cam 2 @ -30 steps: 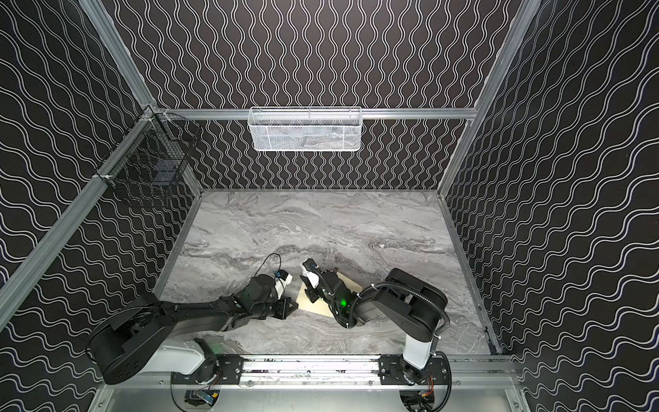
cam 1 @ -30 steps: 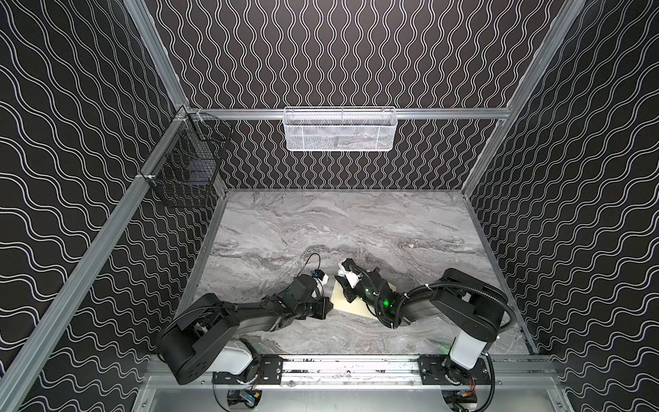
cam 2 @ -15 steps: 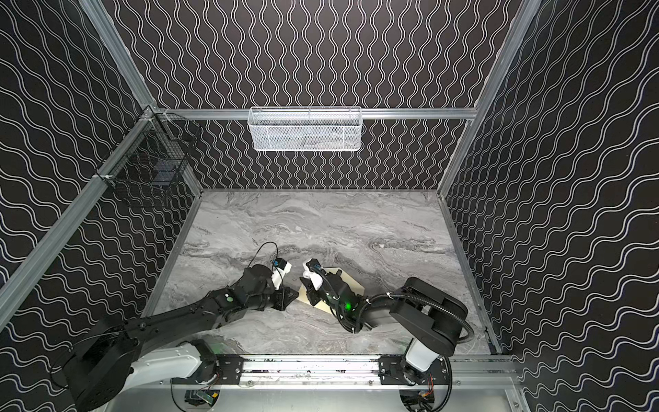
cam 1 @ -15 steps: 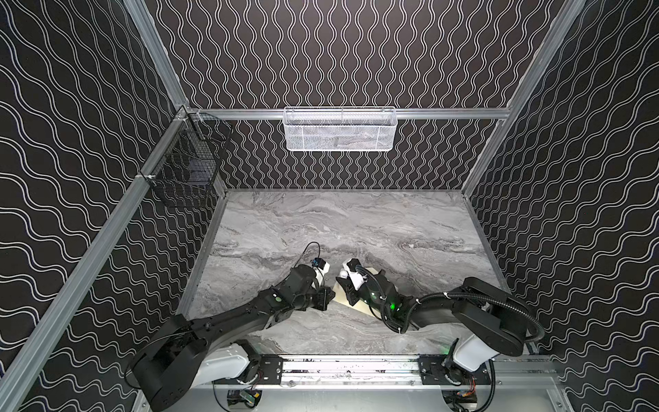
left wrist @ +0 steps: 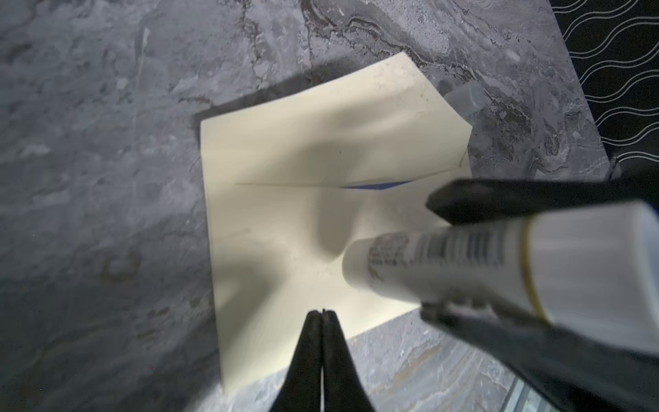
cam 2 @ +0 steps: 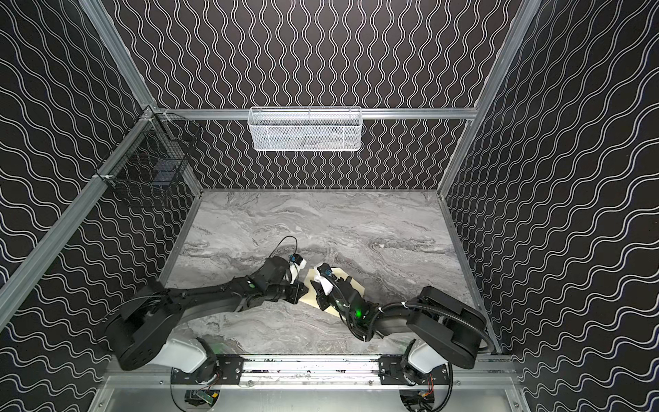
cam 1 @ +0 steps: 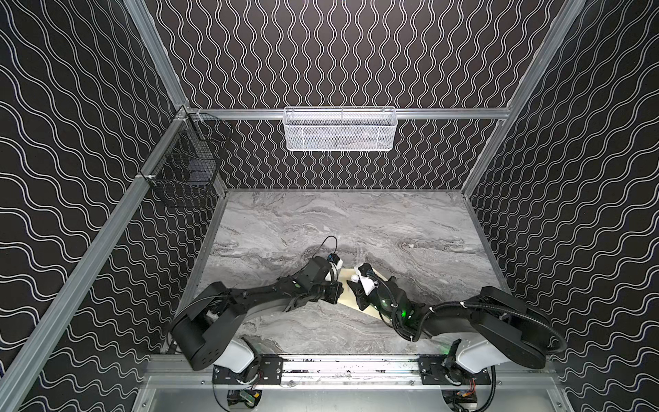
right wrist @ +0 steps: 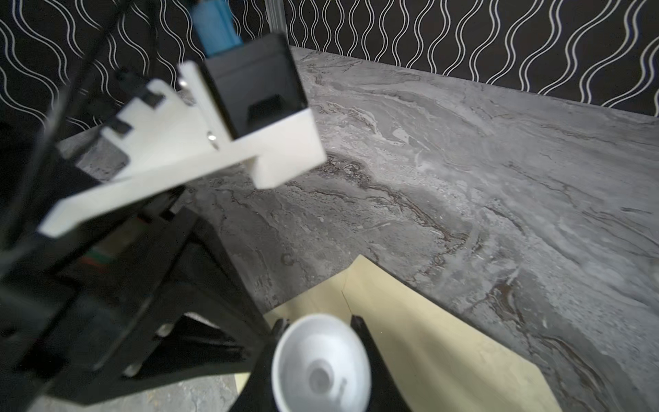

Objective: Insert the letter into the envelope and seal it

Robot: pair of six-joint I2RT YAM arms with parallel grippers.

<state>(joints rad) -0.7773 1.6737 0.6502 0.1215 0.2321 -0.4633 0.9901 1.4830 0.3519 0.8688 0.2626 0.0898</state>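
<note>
Since half a second ago the left arm has pulled its rear links back in toward its base and the right arm's elbow has swung further right. Both grippers remain at the envelope (cam 1: 347, 302) (cam 2: 309, 299).

The envelope lies on the marble table (cam 1: 356, 221), near the middle and toward the near edge, between the two grippers. The left gripper (left wrist: 322, 314) (cam 1: 337, 293) sits at its left edge, jaws pressed together with nothing between them, tips over the cream paper. The right gripper (right wrist: 318, 321) (left wrist: 433, 258) comes in from the right, its jaws clamped on a white glue stick (left wrist: 445, 264) (right wrist: 321, 364). The stick's end points down at the envelope's face; whether it touches cannot be told.

The envelope (left wrist: 285, 214) (right wrist: 428, 339) is plain cream, its angled flap open and curling upward. The letter (left wrist: 371, 186) is inside, showing only a thin dark blue strip at the mouth.
</note>
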